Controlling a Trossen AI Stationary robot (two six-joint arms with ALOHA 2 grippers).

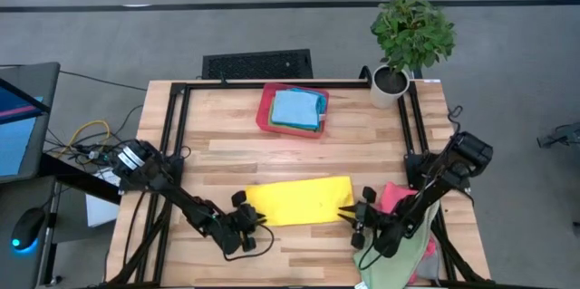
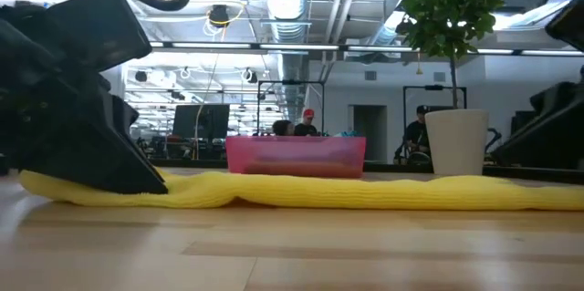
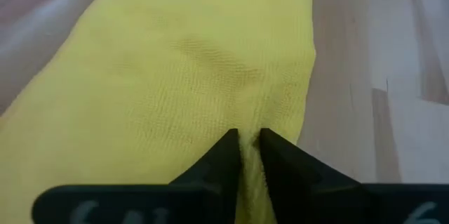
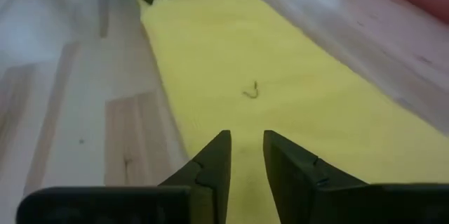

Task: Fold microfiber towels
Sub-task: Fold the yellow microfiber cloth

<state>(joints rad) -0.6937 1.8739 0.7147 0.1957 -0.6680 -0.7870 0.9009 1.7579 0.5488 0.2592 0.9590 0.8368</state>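
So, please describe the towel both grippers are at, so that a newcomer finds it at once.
On the wooden table, look at the near edge, away from the potted plant. The yellow towel lies flat between left gripper and right gripper; unlike the blue towels, it is outside the red tray.

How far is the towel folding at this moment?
Done: a folded light blue towel lies in the red tray. In hand: the yellow towel, folded to a strip, with the left gripper pinching one end and the right gripper at the other. Left: the pink towel and green towel wait at the table's edge.
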